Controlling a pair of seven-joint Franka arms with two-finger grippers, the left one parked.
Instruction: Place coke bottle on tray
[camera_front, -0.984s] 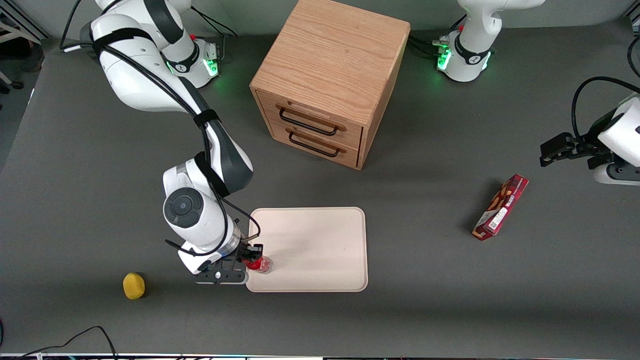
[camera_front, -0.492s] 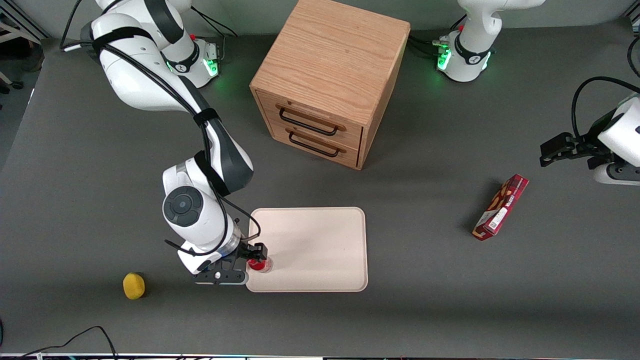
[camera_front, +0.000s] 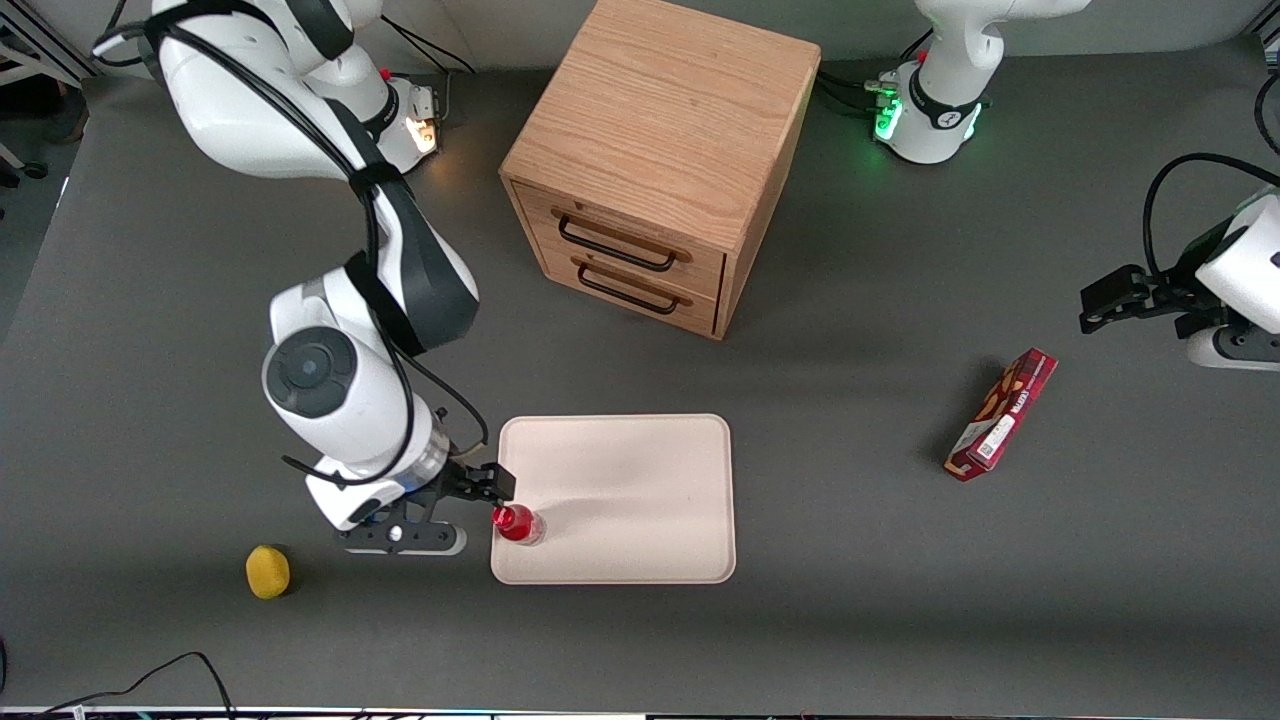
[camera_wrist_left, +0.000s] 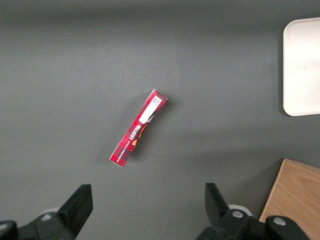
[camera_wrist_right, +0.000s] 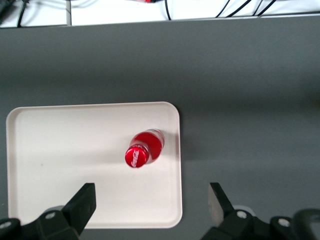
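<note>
One coke bottle is stood on one tray; the gripper is spread wide beside it, holding nothing

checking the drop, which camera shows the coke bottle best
The right wrist view: the coke bottle stands upright and unblocked on the tray, with the open hand above it. The front view shows it small beside the hand; the left wrist view misses it.

A wooden two-drawer cabinet stands on the dark grey table.
</note>
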